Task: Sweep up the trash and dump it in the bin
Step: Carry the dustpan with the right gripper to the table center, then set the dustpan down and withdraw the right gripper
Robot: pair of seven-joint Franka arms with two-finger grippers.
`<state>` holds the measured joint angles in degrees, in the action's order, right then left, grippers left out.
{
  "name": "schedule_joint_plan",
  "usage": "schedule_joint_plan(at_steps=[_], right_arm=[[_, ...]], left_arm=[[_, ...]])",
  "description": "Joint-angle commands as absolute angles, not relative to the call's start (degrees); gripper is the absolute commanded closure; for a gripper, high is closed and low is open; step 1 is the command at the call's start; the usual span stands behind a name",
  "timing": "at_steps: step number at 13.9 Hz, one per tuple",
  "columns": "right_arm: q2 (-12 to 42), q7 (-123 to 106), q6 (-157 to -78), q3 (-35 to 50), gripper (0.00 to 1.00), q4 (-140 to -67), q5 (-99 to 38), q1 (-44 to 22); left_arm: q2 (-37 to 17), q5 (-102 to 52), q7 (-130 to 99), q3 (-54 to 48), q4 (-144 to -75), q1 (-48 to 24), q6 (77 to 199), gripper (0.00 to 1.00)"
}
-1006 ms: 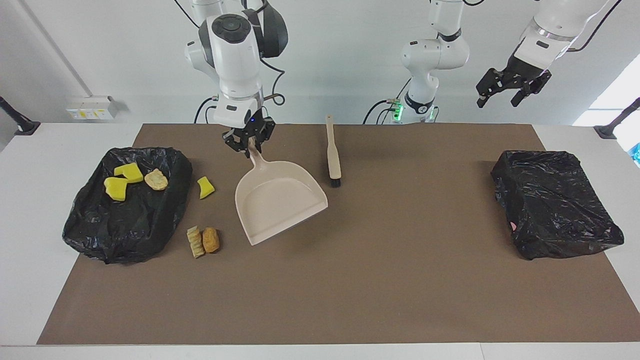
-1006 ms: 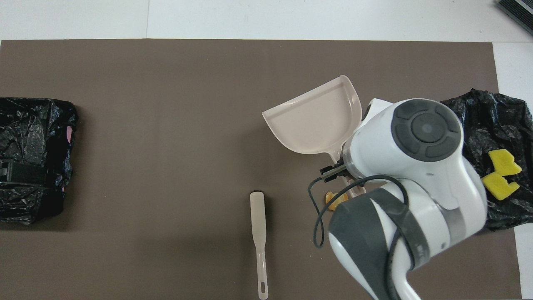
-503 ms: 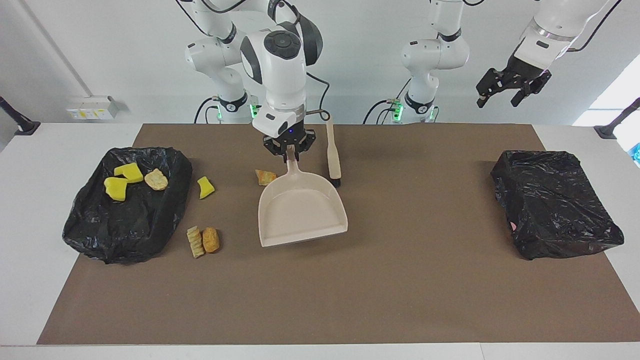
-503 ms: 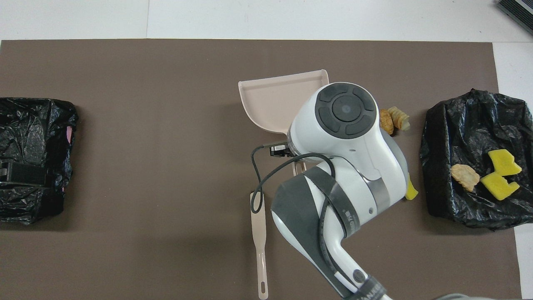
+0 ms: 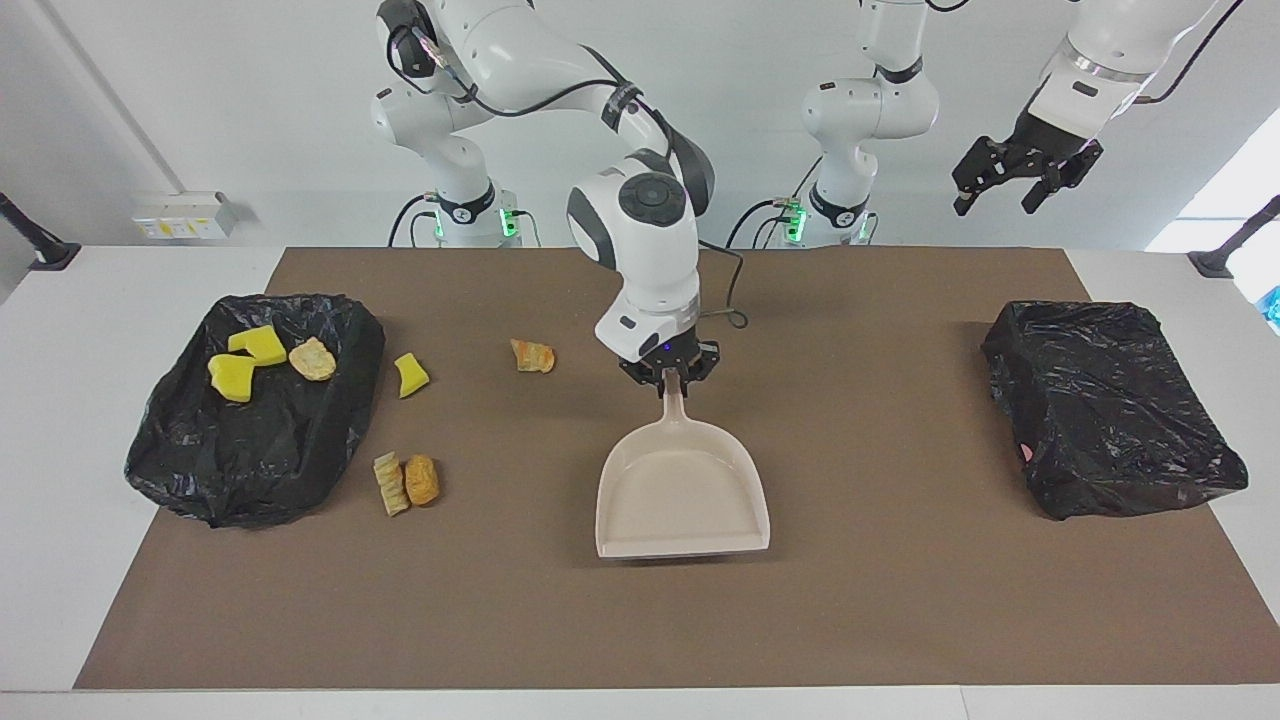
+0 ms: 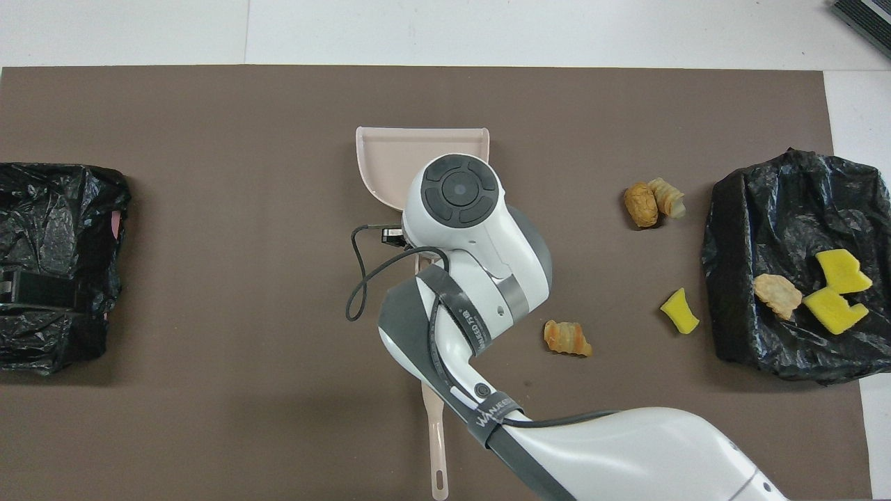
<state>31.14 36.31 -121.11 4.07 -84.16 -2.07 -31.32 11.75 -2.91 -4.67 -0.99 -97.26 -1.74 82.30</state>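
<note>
My right gripper [image 5: 668,373] is shut on the handle of the beige dustpan [image 5: 683,495], low over the middle of the mat, mouth turned away from the robots. In the overhead view the arm hides the gripper; the dustpan [image 6: 390,156] shows past it. Loose trash lies on the mat toward the right arm's end: a croissant piece [image 5: 532,355] [image 6: 567,338], a yellow sponge chunk [image 5: 410,375] [image 6: 680,311] and two bread pieces [image 5: 408,482] [image 6: 651,203]. Two sponges [image 5: 245,360] and a bread piece [image 5: 312,358] rest on the black-bagged bin [image 5: 250,440]. My left gripper [image 5: 995,203] waits open, high up.
A second black-bagged bin [image 5: 1110,410] [image 6: 56,264] stands at the left arm's end. The brush handle [image 6: 437,445] pokes out under my right arm, nearer to the robots than the dustpan. A brown mat [image 5: 900,600] covers the table.
My right gripper carried the dustpan from beside the bin to the middle of the mat, swinging its mouth away from the robots. The croissant piece came into view. The left arm stayed still.
</note>
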Motion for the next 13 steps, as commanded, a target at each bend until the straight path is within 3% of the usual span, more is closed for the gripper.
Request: schedule_joint_plan(at_steps=[1,2,6,11,13], right_arm=[[33.57,36.22,-123.91,3.87,0.12,-82.35,-2.73,-30.85],[33.49,36.12,-125.23,3.87,0.00,-82.70,-3.16,-30.94],[32.61,36.12,-124.19,3.87,0.00,-82.70,-2.72,-31.29],[23.92,35.34,-113.49,4.04,0.00,-86.03,-3.95,-30.50],[17.70,36.47,-111.62,4.13,0.00,-93.29,-5.44,-31.20]], left_arm=[[11.34,-2.11,-4.39,-1.23,-96.42,-1.23,81.91,0.00],[11.34,-2.11,-4.39,-1.23,-96.42,-1.23,81.91,0.00],[11.34,-2.11,-4.39,-1.23,-96.42,-1.23,81.91,0.00],[11.34,-2.11,-4.39,-1.23,-96.42,-1.23,81.91,0.00],[11.34,-2.11,-4.39,-1.23,-96.42,-1.23,81.91,0.00]])
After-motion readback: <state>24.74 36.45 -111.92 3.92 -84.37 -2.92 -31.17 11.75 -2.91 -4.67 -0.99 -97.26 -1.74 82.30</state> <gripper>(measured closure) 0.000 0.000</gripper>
